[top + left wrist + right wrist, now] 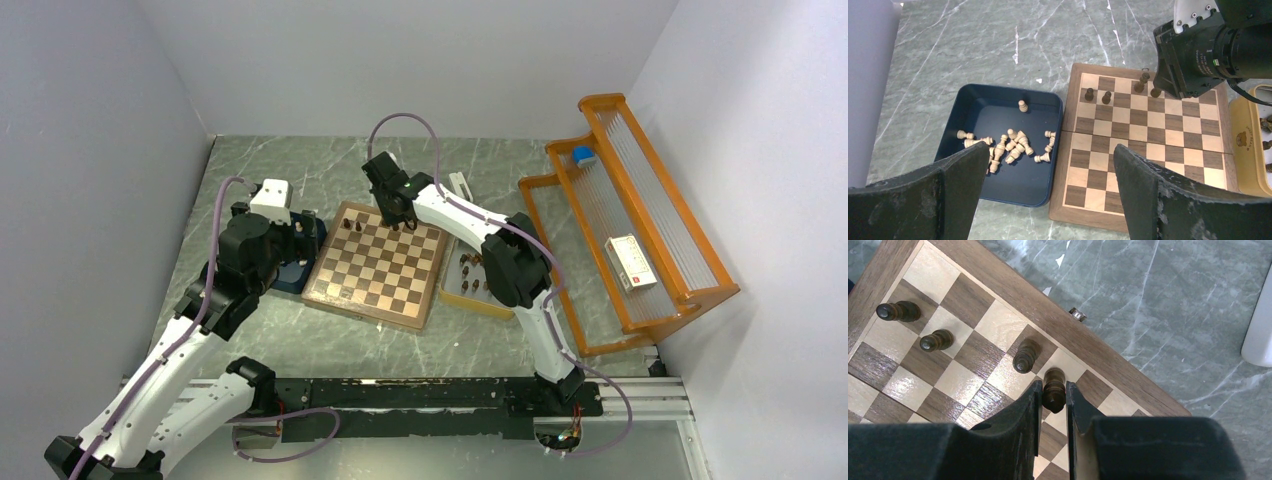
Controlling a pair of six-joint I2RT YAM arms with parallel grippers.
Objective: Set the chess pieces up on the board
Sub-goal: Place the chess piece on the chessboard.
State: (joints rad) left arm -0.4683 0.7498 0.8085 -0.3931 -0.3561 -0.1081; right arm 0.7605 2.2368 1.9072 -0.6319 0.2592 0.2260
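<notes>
Right fingers [1018, 435] pinching dark chess piece [1053, 390] over board [1088, 347], left fingers [1148, 200] — spread wide

In the right wrist view the fingers [1018, 430] of the right tool [1053, 392] are leaving the foot of the dark piece [1053, 382] they are gripping in view, and a white object [1258, 330] is running off the right edge. From above, the left arm [245, 255] is covering most of the blue tray [297, 276], and the other dark pieces [348, 225] on the board [375, 270] are showing too small to tell their kinds. In the left wrist view the right arm [1208, 50] is blocking the board's far right corner, and the right edge is cutting off the yellow tray [1248, 150].
</notes>
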